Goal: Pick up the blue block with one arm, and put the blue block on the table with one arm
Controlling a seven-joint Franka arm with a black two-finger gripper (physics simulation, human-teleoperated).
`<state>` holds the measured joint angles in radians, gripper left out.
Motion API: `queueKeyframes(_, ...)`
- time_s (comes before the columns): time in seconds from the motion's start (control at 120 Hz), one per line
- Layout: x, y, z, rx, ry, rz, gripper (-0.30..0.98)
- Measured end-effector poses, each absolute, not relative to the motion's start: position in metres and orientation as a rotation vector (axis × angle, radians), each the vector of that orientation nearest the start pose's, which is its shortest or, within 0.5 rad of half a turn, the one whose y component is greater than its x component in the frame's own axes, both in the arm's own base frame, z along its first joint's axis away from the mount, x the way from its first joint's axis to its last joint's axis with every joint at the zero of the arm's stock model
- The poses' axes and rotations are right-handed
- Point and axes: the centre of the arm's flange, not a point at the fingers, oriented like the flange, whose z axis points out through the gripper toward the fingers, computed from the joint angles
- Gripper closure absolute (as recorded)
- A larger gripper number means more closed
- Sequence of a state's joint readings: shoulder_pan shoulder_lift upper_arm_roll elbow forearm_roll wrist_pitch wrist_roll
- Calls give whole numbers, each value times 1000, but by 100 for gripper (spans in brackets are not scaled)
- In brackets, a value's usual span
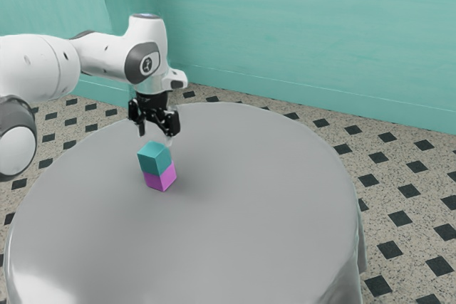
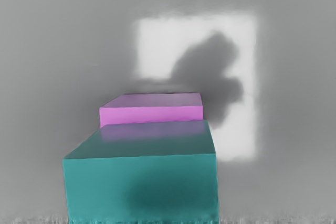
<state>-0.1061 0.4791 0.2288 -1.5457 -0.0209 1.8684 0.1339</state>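
Note:
My gripper (image 1: 155, 134) is above the two blocks, its fingers apart with nothing between them. Just below its tips is the teal-blue block (image 1: 154, 159), resting on top of a magenta block (image 1: 161, 179). From the wrist, the blue block (image 2: 142, 187) looms large and near the hand. A strip of the magenta block (image 2: 151, 114) shows past its edge, so the two are slightly offset. The blue block hides much of the magenta one.
The round grey table (image 1: 256, 197) carries both blocks, with bare surface around them. Beyond its rim lies a speckled floor with dark tiles (image 1: 408, 191), and a teal wall (image 1: 299, 26) rises behind.

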Motion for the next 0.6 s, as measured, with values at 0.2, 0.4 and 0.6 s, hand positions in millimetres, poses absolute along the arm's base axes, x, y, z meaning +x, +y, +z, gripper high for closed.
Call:
queueKeyframes(0.2, 663, 69, 351, -3068, 12, 267, 0)
queueKeyframes(0.4, 668, 72, 333, -3061, 12, 281, 0)
queueKeyframes(0.6, 670, 73, 317, -3057, 16, 288, 0)
